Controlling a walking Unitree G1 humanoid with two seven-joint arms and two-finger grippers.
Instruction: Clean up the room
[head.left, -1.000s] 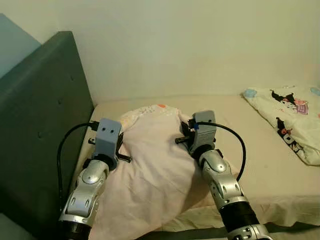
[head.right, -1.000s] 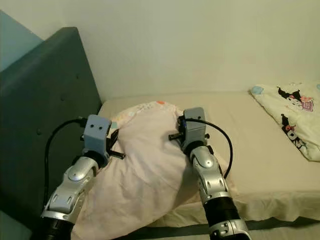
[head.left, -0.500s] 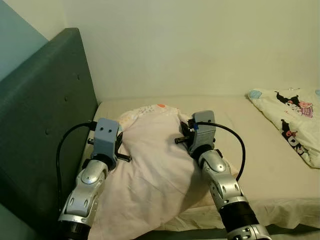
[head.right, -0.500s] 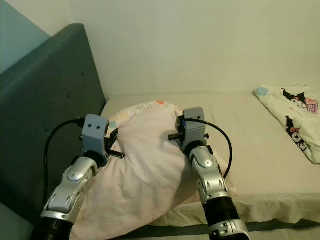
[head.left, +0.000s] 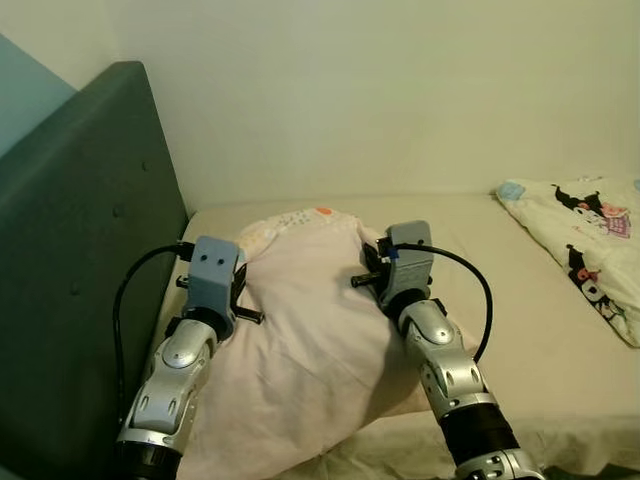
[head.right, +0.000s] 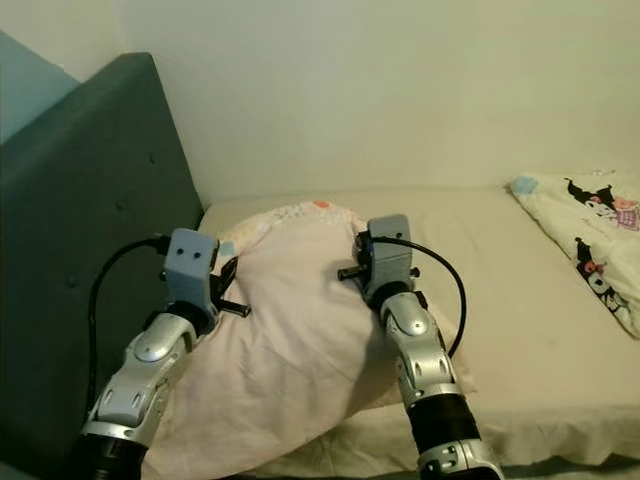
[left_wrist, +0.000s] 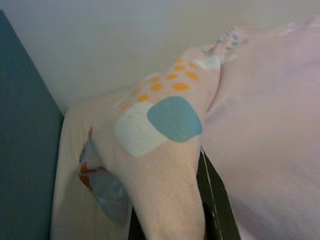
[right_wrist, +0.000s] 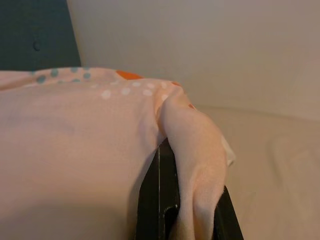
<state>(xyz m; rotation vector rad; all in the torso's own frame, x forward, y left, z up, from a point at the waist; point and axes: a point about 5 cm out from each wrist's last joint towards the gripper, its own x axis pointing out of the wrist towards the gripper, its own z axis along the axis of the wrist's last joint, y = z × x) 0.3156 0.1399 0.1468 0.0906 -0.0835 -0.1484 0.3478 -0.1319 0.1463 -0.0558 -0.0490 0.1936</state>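
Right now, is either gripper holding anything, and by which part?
Both hold the pink pillow: the left gripper and the right gripper each pinch a fold of fabric at its far edge.

No words, brand names, numbers or signs can be read anywhere. Only patterns are found: orange and teal dots with white and teal patches are printed on the pink pillow (left_wrist: 170, 120), and black-and-pink cartoon figures are printed on the cream blanket (head.left: 590, 250), where any lettering is too small to be made out.
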